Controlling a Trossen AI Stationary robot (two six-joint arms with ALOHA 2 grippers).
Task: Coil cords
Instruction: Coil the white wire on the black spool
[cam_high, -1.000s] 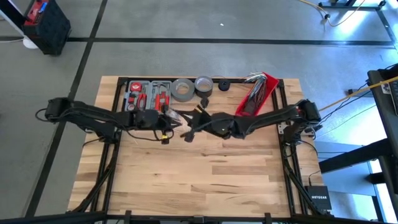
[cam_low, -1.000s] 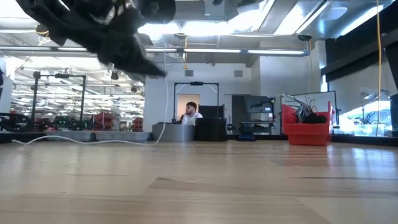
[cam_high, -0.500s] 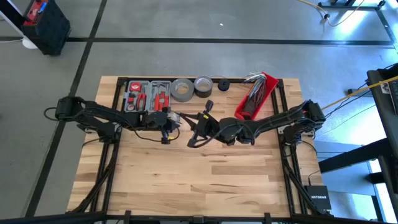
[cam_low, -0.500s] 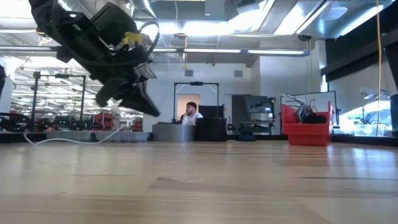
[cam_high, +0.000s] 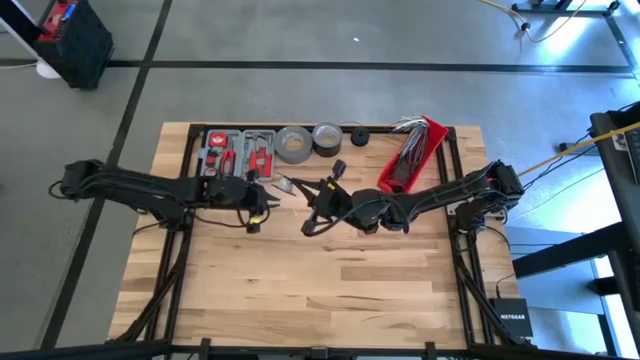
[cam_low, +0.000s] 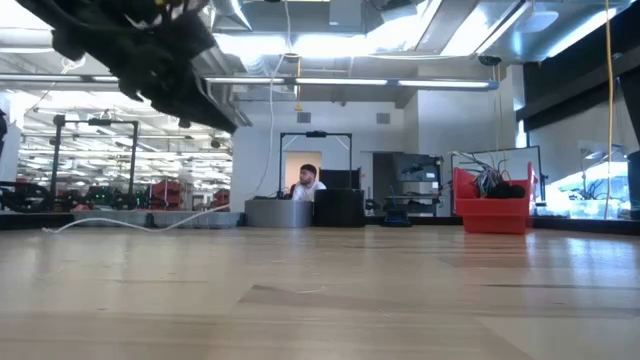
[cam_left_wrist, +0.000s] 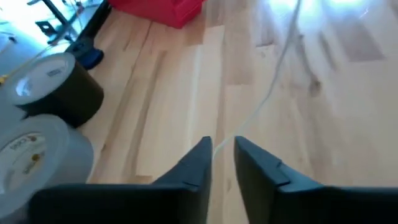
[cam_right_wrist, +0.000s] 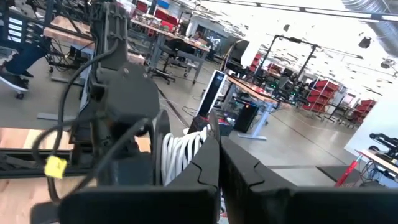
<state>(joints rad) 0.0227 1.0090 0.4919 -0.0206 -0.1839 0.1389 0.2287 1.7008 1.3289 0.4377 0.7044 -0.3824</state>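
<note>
A: Surveying largest first: how does the worktop (cam_high: 330, 280) stand?

B: Its near half is bare wood. Along the far edge sit a tool case (cam_high: 237, 152), two tape rolls (cam_high: 295, 144) and a red bin (cam_high: 412, 152).

A: Left end effector (cam_left_wrist: 223, 147)?

B: It hangs over the worktop just in front of the tool case. Fingers are slightly apart, with the thin white cord (cam_left_wrist: 273, 87) running between their tips and away across the wood.

A: Right end effector (cam_right_wrist: 219, 163)?

B: Just beside the left one, at mid-worktop. Fingers are together; white cord turns show wound on a dark-rimmed spool at their tips. Whether it clamps cord, I cannot tell.

A: Cord elsewhere?

B: The low view shows it trailing slack along the worktop's far edge (cam_low: 130, 224).
</note>
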